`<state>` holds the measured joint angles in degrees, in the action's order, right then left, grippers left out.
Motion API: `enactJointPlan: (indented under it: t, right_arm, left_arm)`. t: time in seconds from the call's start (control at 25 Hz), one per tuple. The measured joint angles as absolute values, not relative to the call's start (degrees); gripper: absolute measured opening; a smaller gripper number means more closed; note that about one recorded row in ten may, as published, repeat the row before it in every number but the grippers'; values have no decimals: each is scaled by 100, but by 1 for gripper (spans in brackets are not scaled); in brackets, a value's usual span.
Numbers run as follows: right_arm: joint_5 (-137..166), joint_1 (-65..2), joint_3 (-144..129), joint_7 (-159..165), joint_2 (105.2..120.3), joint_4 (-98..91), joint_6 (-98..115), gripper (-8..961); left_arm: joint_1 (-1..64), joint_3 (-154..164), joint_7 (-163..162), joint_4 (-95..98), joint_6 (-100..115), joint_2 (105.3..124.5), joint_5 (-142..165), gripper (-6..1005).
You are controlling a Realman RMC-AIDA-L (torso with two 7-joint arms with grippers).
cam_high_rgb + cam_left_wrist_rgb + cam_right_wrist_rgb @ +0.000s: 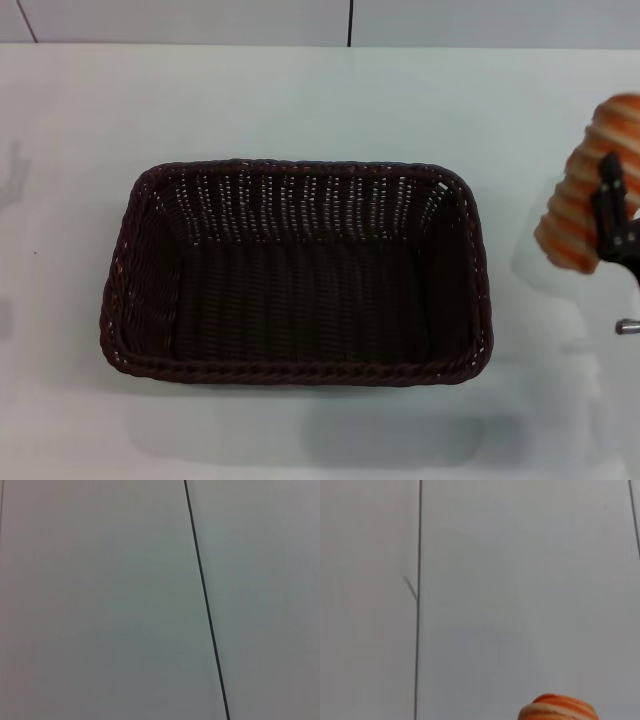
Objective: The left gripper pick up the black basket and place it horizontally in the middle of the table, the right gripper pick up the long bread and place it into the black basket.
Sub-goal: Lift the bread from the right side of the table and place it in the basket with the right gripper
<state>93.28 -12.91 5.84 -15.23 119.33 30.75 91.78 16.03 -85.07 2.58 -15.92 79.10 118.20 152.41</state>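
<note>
Head view alone shows black basket, long bread gripped.

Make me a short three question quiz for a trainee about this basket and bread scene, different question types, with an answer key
1. True or false: the long bread already lies inside the black basket.
2. Multiple choice: where is the right gripper? A) over the basket's middle; B) at the right edge of the head view, beside the basket, shut on the bread; C) resting open on the table.
3. Fill in: the basket's long side runs ____ across the table.

Key:
1. False; the bread is held up to the basket's right, and the basket is empty.
2. B.
3. Horizontally, near the table's middle. The left gripper is not in view.
</note>
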Motion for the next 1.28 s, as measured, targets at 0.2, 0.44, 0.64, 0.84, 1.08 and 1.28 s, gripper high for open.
enactJointPlan:
  t: [0.2, 0.44, 0.64, 0.84, 1.08, 1.28]
  right_arm:
    - [9846, -1330, 555, -1500, 11931, 3189, 9820, 527]
    - [10641, -1750, 525, -1461, 11930, 3393, 9993, 460]
    - [11011, -2129, 315, -1467, 11940, 3505, 9777, 415]
    - [11265, -2192, 296, -1448, 11929, 3578, 9668, 441]
    - [11282, -2233, 308, -1340, 11924, 3564, 9551, 528]
    - [11269, -2281, 333, -956, 11915, 3459, 9529, 674]
  left_arm:
    - [1613, -8495, 255, -1608, 7910, 11829, 15240, 810]
    - [1662, -8444, 254, -1613, 7907, 11839, 15241, 810]
    - [1682, -8436, 244, -1596, 7907, 11851, 15240, 810]
    - [1679, -8437, 221, -1585, 7907, 11851, 15240, 810]
    - [1661, -8438, 103, -1568, 7901, 11854, 15240, 810]
    - [1637, -8438, 92, -1564, 7901, 11856, 15240, 810]
